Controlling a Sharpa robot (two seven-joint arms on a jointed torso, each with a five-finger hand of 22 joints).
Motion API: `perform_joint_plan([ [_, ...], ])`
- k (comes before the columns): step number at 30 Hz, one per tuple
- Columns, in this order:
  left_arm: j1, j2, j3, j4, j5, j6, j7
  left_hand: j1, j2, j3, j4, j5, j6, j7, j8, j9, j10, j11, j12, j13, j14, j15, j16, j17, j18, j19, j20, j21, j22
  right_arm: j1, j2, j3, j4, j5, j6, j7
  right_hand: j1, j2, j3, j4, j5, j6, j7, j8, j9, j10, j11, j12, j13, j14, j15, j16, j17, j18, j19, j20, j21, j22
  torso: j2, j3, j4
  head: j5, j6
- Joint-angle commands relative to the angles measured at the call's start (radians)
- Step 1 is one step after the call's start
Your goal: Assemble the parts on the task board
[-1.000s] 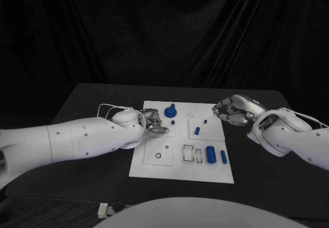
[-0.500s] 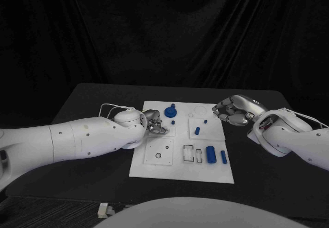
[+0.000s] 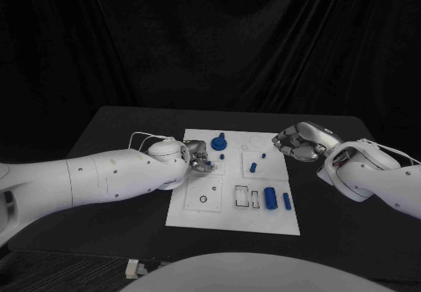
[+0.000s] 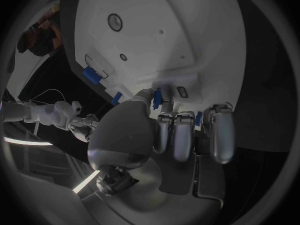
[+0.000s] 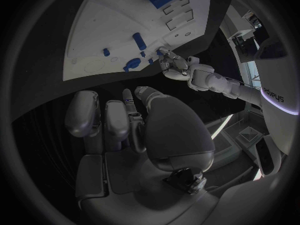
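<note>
Hands first: the left hand (image 3: 198,159) sits over the left edge of the white task board (image 3: 230,219), and against the picture of a second ago it has barely moved, staying near the round blue part with a post (image 3: 218,143). In the left wrist view its fingers (image 4: 177,135) curl down beside a small blue part (image 4: 157,96) at the thumb's tip; whether that piece is pinched or merely stands in front of the hand I cannot tell. The right hand (image 3: 298,141) hovers off the board's far right corner with its fingers curled in on nothing, and it has not shifted over that second.

On the board, a short blue peg (image 3: 252,166) and a smaller one (image 3: 261,156) lie in the middle-right panel, while a thick blue cylinder (image 3: 270,198) and a slim one (image 3: 286,201) lie near the right edge toward the robot, all unmoved. My reading is that the left hand is making fine adjustments on one small part, so the assembly is at an early stage with most pieces loose on the white board.
</note>
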Motion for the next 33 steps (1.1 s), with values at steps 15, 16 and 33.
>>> perform_joint_plan([
  [15,-0.008,0.002,-0.002,-0.001,-0.001,0.035,0.018,-0.137,-0.045,0.0,0.017,-0.272,0.01,0.005,0.013,0.015,0.104,0.0,0.003,0.263,0.106,-0.001,0.003,0.263,0.0,0.003,-0.001,-0.006,0.202,-0.006,0.002,0.0,-0.003,0.002,0.004,-0.009,0.013,-0.002,0.006,-0.006,0.005,0.008,0.002,0.005,-0.001,0.069,0.007,-0.004,0.188,0.015,0.009,-0.005,-0.002,0.01,0.001,0.0,-0.006,0.121,0.0,-0.0002,-0.0003,0.002,0.0],
  [16,-0.008,0.001,-0.002,-0.001,-0.001,0.036,0.017,-0.148,-0.046,-0.006,0.017,-0.293,0.01,0.006,0.013,0.016,0.104,0.0,0.003,0.263,0.106,0.0,0.003,0.263,0.0,0.003,0.0,-0.006,0.202,-0.006,0.002,0.0,-0.003,0.002,0.004,-0.009,0.013,-0.002,0.006,-0.006,0.005,0.008,0.002,0.005,-0.001,0.069,0.007,-0.004,0.188,0.015,0.009,-0.005,-0.002,0.01,0.001,0.0,-0.006,0.121,0.0,-0.0002,-0.0003,0.001,0.0],
  [33,-0.008,-0.012,-0.002,0.006,-0.001,0.03,0.007,-0.269,-0.031,-0.104,0.019,-0.49,0.033,-0.003,0.072,0.088,0.104,-0.006,0.003,0.263,0.106,-0.004,0.003,0.263,0.0,0.007,-0.001,-0.003,0.203,-0.009,0.002,0.0,-0.002,0.002,0.004,-0.011,0.013,-0.002,0.006,-0.007,0.006,0.009,0.002,0.005,-0.001,0.069,0.007,-0.004,0.189,0.015,0.01,-0.006,-0.003,0.01,0.001,0.001,-0.006,0.121,-0.001,0.0001,-0.0002,0.001,0.0],
])
